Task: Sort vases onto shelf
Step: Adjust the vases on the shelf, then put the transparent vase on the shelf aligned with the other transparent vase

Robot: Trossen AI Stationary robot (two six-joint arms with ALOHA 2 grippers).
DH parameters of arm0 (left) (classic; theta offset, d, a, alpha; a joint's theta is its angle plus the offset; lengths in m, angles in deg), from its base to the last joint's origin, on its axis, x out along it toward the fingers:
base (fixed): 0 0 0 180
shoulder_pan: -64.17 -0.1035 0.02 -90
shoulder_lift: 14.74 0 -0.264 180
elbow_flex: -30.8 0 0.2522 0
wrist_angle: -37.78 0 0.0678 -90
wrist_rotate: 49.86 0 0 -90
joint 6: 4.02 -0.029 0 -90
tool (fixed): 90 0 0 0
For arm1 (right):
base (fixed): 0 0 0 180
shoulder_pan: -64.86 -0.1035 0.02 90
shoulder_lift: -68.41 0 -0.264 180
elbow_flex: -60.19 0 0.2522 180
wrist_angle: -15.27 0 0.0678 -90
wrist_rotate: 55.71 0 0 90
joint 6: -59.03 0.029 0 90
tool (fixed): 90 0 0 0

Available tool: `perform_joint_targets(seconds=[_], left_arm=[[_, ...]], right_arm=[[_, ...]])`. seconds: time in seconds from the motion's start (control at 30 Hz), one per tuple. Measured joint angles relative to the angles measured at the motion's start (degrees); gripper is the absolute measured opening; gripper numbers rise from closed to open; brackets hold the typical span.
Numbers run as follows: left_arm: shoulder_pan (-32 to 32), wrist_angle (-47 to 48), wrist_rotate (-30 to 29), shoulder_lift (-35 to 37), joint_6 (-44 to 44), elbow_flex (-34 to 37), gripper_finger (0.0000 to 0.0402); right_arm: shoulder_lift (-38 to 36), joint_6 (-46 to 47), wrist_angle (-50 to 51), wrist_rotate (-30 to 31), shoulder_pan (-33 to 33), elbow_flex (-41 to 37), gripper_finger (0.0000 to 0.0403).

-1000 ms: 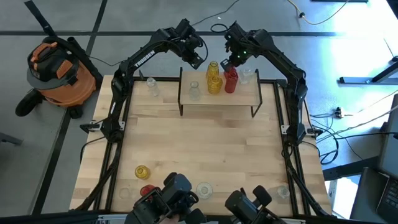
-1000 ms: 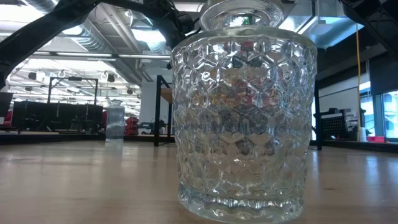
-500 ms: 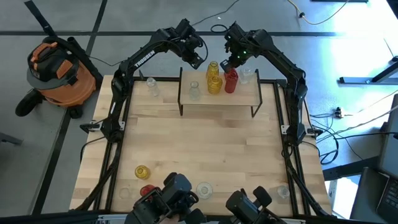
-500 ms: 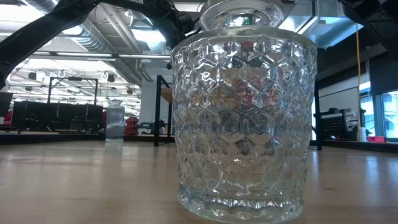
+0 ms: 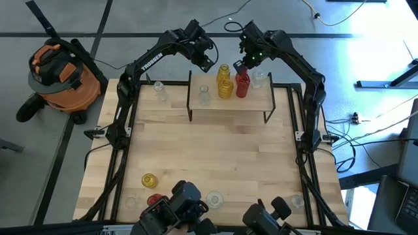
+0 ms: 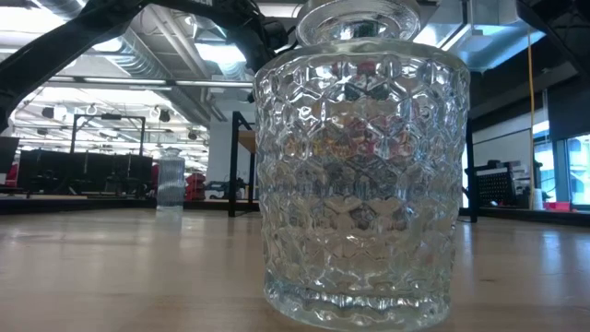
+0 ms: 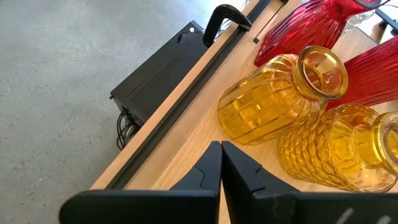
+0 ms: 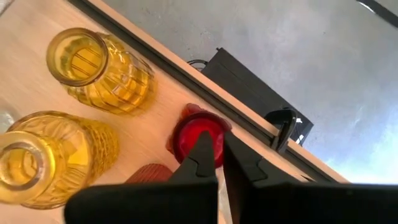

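Partly sorted: two yellow vases (image 5: 224, 83), red vases (image 5: 242, 85) and two clear vases (image 5: 204, 95) on the shelf (image 5: 258, 103) at upper centre, several vases (image 5: 149, 180) waiting along the bottom edge, left gripper (image 5: 204, 63) and right gripper (image 5: 240, 64) both closed, empty.

Both arms reach over the far edge of the worktop (image 5: 215, 153), the left gripper (image 5: 202, 61) and right gripper (image 5: 244, 60) hanging above the back of the small shelf (image 5: 258, 102). Two yellow vases (image 5: 225, 85), two red vases (image 5: 242, 84) and two clear vases (image 5: 204, 95) crowd the shelf, another clear one (image 5: 159, 91) standing just beside it. A yellow vase (image 5: 149, 180) sits near the front edge, and an orange shop vacuum (image 5: 60, 70) stands on the floor.
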Motion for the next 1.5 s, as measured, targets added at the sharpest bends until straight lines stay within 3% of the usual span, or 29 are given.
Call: perform_joint_targets(seconds=[0.17,0.27,0.33,0.47,0.6,0.73,0.87,0.97,1.13,1.23,1.33,1.5], left_arm=[[-0.01,0.00,-0.18,0.00,-1.05,0.00,0.0000],[-0.52,2.57,-5.86,1.43,-3.72,0.07,0.0000],[-1.16,3.26,-9.44,3.70,-4.89,0.07,0.0000],[-2.27,6.41,-9.66,10.10,-5.95,-0.02,0.0000],[-1.46,15.51,-8.87,16.43,-9.42,-0.02,0.0000],[0.60,24.81,-9.11,22.40,-9.29,1.78,0.0000],[2.14,22.45,-12.86,28.86,-5.15,11.29,0.0000],[2.06,17.57,-15.52,34.89,-1.70,23.73,0.0000],[0.04,-0.08,-15.39,46.38,1.36,49.34,0.0000],[-3.50,-11.93,-15.69,51.60,5.00,61.08,0.0000],[-7.07,-16.15,-15.13,54.50,6.49,67.37,0.0000],[-11.10,-17.45,-12.27,54.26,3.73,71.43,0.0008]], right_arm=[[-1.94,0.00,-0.48,-0.37,0.00,0.00,0.0000],[-4.28,-0.02,-1.76,-1.62,-0.50,0.02,0.0000],[-6.26,-1.92,-2.55,-5.11,-0.74,0.04,0.0000],[-10.09,-4.64,-2.85,-15.14,-1.69,0.11,0.0000],[-14.16,-8.82,-2.39,-18.73,-5.11,-1.53,0.0000],[-20.70,-10.68,-3.10,-23.47,-9.67,-9.05,0.0000],[-28.70,-9.23,-9.31,-23.06,-13.72,-21.61,0.0000],[-35.62,-6.50,-17.10,-22.97,-15.18,-32.46,0.0000],[-46.83,-0.23,-29.50,-23.00,-17.15,-48.41,0.0000],[-53.19,4.81,-37.28,-22.99,-18.83,-55.29,0.0000],[-58.15,8.92,-43.61,-22.91,-20.55,-59.81,0.0000],[-62.08,11.99,-49.89,-18.25,-22.63,-62.20,0.0000]])
